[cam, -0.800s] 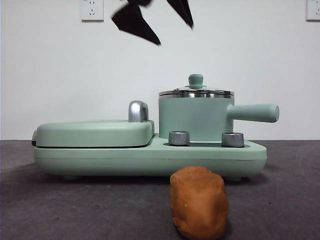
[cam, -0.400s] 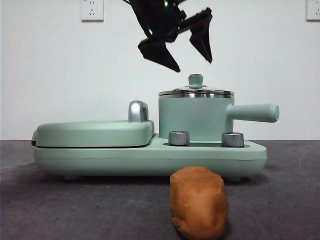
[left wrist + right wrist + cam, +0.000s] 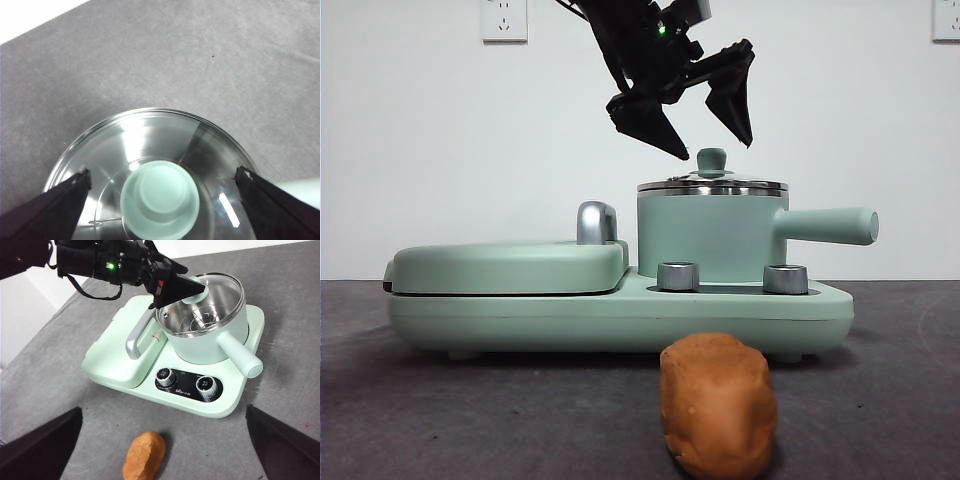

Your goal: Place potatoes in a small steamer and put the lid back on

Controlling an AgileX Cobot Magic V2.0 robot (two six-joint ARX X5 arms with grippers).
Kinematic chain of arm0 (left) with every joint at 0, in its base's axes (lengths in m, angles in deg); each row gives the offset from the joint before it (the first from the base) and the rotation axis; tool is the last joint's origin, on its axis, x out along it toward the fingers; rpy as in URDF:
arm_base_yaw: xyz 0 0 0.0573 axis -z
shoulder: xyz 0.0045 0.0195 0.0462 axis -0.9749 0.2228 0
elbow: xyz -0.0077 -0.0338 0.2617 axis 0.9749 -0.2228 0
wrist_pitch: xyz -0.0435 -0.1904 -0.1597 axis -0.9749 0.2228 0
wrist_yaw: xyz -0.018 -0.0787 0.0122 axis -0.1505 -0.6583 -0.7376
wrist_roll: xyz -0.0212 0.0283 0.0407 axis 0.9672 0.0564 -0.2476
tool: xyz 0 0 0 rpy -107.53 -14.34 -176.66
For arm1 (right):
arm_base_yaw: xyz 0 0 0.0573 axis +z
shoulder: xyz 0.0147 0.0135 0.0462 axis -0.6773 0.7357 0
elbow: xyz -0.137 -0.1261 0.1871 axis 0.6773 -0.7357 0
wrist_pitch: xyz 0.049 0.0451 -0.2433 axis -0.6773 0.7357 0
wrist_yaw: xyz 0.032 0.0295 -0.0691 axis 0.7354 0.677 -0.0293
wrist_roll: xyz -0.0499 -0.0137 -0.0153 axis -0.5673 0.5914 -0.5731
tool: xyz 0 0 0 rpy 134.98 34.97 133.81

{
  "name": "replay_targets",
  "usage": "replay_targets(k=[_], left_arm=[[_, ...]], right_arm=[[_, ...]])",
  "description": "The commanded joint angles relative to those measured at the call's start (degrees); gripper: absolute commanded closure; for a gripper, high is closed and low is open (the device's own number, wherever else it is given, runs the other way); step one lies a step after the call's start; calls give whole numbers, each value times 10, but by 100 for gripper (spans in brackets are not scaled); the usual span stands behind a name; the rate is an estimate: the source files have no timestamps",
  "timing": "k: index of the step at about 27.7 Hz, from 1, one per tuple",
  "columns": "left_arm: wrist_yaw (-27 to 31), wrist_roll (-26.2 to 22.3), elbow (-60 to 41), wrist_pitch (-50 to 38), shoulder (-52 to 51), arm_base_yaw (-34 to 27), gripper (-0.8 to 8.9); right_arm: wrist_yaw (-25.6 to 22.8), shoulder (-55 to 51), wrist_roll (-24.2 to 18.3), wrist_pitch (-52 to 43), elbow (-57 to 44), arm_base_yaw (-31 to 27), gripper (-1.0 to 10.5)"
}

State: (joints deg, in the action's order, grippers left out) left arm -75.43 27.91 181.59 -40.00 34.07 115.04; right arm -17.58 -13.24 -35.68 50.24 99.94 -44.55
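Nearest us, the potato (image 3: 718, 405) lies on the dark desk (image 3: 470, 420) in front of the cooker base (image 3: 620, 310), untouched. Behind it the small steamer (image 3: 705, 235) sits on that base with the lid (image 3: 712, 186) on. Above, our left gripper (image 3: 705, 125) hovers over the lid knob (image 3: 160, 200), jaws spread wide and empty, one on each side of it. We judge we should lower straight, keep the knob centred, close on it, then lift level. Our right gripper (image 3: 160, 450) waits high above the desk, jaws wide apart, holding nothing.
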Motion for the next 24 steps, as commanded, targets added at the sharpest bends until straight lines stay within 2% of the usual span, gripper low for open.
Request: replay_targets(k=[1,9,16,19,23,24], left_arm=[[0,-14,18,-5,17,6,355],[0,-14,18,1,28,8,375],[0,-14,18,9,28,8,651],[0,-14,18,7,28,10,674],[0,-14,18,7,28,11,795],[0,-13,19,7,27,11,798]], right_arm=[[0,2,-4,-3,11,1,425],[0,2,-4,-2,11,1,425],[0,2,-4,-2,11,1,425],[0,2,-4,8,11,1,425],[0,2,-4,12,11,1,425],[0,2,-4,12,11,1,425]])
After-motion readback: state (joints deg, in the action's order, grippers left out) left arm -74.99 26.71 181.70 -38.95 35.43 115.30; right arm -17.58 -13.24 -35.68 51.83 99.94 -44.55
